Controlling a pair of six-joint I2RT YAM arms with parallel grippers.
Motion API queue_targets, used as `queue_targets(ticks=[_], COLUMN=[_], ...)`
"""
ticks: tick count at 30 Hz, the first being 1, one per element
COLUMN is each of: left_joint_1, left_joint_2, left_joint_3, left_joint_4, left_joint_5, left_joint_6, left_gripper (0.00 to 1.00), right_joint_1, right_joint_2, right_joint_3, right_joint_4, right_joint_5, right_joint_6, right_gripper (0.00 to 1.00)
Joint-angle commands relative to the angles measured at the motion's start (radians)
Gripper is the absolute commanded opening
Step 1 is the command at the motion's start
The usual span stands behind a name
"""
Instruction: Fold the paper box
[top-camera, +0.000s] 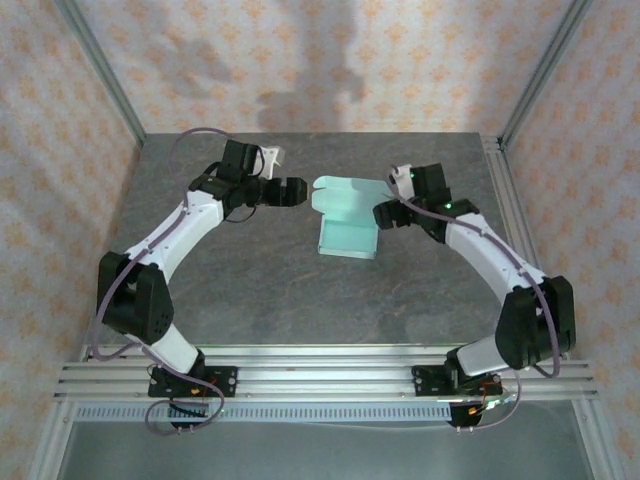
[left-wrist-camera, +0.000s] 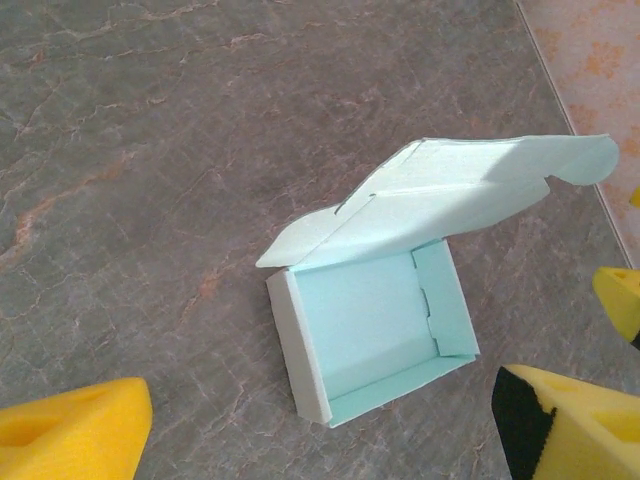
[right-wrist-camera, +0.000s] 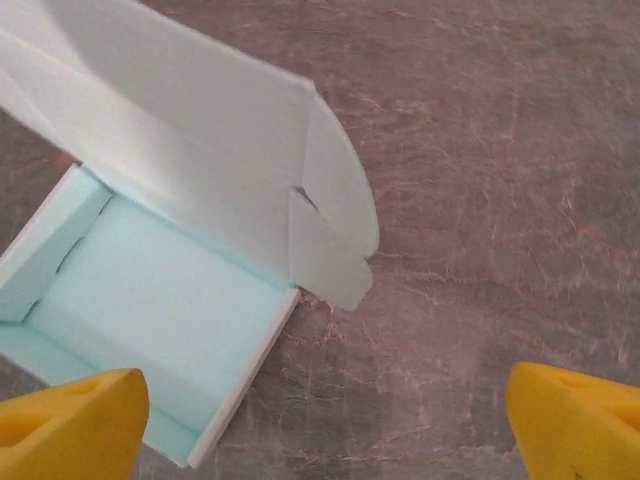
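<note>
The pale mint-blue card box (top-camera: 348, 228) lies near the middle of the dark grey, stone-veined worktop (top-camera: 250, 285), between the two arms. It is formed into a shallow rectangular tray with all four side walls standing. Its lid (top-camera: 345, 190) is hinged along the far wall and raised, so the tray is uncovered.

In the left wrist view the box (left-wrist-camera: 370, 330) shows a mint-blue inside and a paler outer wall. The lid (left-wrist-camera: 450, 190) leans back from the tray, with a rounded ear at each end. In the right wrist view the box (right-wrist-camera: 150, 290) fills the left half, and one ear of the lid (right-wrist-camera: 335, 200) hangs down past the corner of the tray.

The left gripper (top-camera: 291, 192) hovers just beside the lid's left end, apart from it. Its yellow foam fingers (left-wrist-camera: 70, 430) stand wide apart and its jaws are open on nothing.

The right gripper (top-camera: 386, 214) sits just beside the tray's right wall. Whether it touches the card cannot be told from above. Its yellow fingers (right-wrist-camera: 580, 420) are spread wide with bare worktop between them, so these jaws are open too.

Pale wallpaper with orange motifs (top-camera: 330, 60) backs the worktop. Aluminium rails (top-camera: 330, 365) run along the near edge, where both arm bases are bolted.
</note>
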Motion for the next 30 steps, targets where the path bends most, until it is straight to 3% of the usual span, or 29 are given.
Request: queue_targets(ticks=[1,5,12,17,22,27,30], left_joint_1=[0.007,0.007,0.007,0.007,0.007,0.007,0.007], left_joint_2=[0.002,-0.023,-0.058,-0.062,-0.07,-0.072,-0.076], left_joint_3=[0.019,-0.008,-0.056,-0.081,-0.094,-0.108,-0.117], left_joint_4=[-0.045,-0.046,-0.053,-0.029,-0.024,-0.015,-0.009], left_joint_5=[0.032,0.031,0.037,0.092,0.103,0.101,0.104], left_joint_6=[0.028,0.031,0.052,0.041,0.037,0.029,0.026], left_gripper=[0.91,0.92,0.96,0.96,0.97,0.97,0.97], right_joint_1=[-0.061,-0.111,-0.126,-0.126,-0.126,-0.126,-0.124], right_joint_2=[0.052,0.148,0.401,0.522,0.578,0.613,0.629], right_joint_3=[0.126,0.26,0.594,0.737,0.778,0.796,0.814], right_joint_4=[-0.185,-0.358,-0.715,-0.817,-0.814,-0.804,-0.795], right_joint_5=[-0.206,-0.33,-0.324,-0.335,-0.34,-0.349,-0.349], right_joint_6=[-0.257,-0.482,-0.734,-0.795,-0.796,-0.794,-0.786], right_gripper=[0.92,0.92,0.88,0.71,0.42,0.32,0.32])
